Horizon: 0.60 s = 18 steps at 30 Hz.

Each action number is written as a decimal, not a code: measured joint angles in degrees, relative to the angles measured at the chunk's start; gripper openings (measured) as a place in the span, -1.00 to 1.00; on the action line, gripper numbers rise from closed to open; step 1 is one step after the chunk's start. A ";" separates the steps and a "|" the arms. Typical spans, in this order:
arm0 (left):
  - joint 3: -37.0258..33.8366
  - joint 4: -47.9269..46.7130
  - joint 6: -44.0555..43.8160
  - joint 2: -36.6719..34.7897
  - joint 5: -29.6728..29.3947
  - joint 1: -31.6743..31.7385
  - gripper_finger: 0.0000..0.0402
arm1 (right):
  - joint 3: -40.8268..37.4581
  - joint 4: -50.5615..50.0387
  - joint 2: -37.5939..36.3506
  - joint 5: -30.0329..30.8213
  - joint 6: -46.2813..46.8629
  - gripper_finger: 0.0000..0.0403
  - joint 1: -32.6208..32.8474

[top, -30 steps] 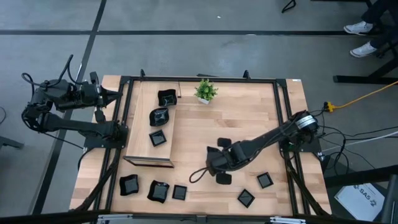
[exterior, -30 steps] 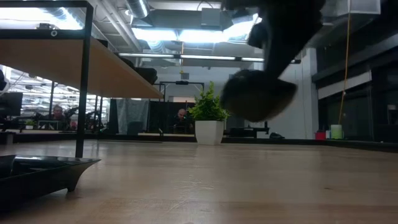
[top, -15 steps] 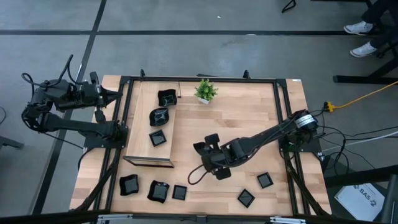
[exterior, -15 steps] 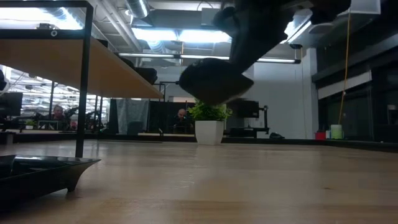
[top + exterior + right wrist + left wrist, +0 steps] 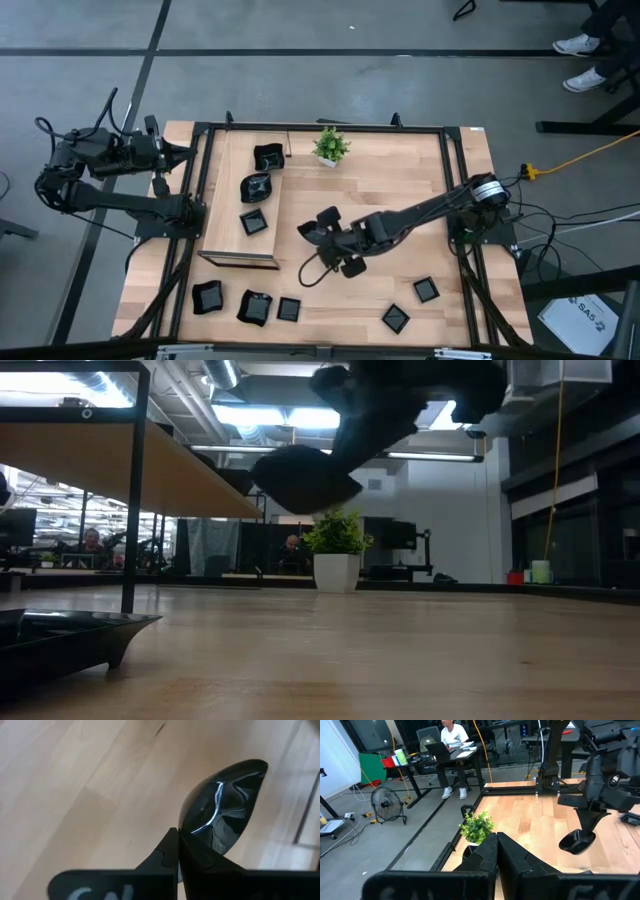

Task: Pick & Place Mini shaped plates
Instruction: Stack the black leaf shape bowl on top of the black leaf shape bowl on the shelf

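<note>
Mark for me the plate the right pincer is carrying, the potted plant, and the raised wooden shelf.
carried plate (image 5: 225,805): right wrist view, on its glossy inner surface.
potted plant (image 5: 329,144): high view, on the green leaves.
raised wooden shelf (image 5: 228,235): high view, on bare wood beside the plates resting on it.

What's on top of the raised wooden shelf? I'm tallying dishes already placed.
Three black plates sit on the shelf. Whatever lies beneath it is hidden from above.
</note>
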 joint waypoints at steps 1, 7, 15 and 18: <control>0.02 -0.02 -0.02 0.00 0.00 0.00 -0.98 | 0.00 0.83 0.00 -0.01 -1.35 -0.98 -0.17; 0.00 0.00 -0.02 0.00 0.01 -0.02 -0.98 | 0.00 8.93 0.00 -0.06 -11.95 -0.98 -1.62; 0.02 -0.02 -0.02 0.00 0.02 0.00 -0.98 | 0.00 20.65 0.00 0.08 -24.64 -0.98 -2.68; 0.01 -0.01 -0.01 0.00 0.02 -0.01 -0.98 | 0.00 24.40 0.00 2.25 -28.21 -0.98 -2.77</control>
